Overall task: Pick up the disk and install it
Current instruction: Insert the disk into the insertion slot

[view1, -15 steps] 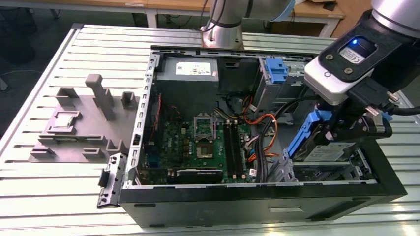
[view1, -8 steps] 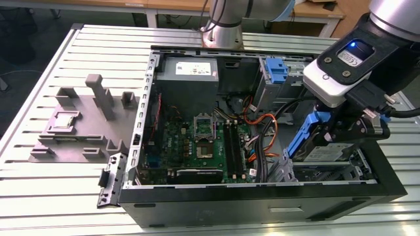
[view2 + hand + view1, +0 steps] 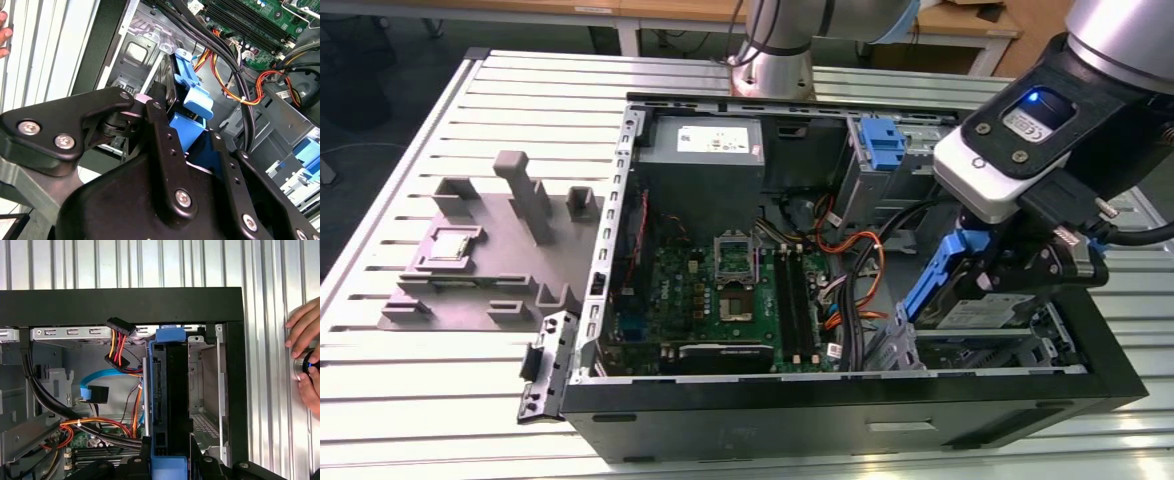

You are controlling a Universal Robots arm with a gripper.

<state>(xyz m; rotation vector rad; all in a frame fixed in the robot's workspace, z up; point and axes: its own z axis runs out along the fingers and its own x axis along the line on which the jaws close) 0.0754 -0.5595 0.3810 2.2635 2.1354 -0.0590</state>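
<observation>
Worktop of slatted metal carries everything. Near its edge on the exterior view's left lies a grey fixture with upright posts. Beside it, about the middle of the worktop and reaching close to the near edge, stands an open black computer case.

Inside the case, going toward the exterior view's right, there is first a grey power-supply box with a white sticker at the far wall. Then comes the green motherboard on the case floor, and then a bundle of orange and black cables. Behind the cables is a silver cage with a blue latch.

At the case corner that is near and on the exterior view's right, the gripper holds the disk. In the second wrist view its black fingers are closed on the blue bracket from two sides. The disk stands on its edge, tilted; its lower part is inside the drive bay of this corner and its upper part is above it. In the first wrist view the disk is edge-on between the metal walls of the bay, with orange and blue cables just beside it.

Outside the case wall a person's hand rests on the worktop — it touches a small round metal knob.
</observation>
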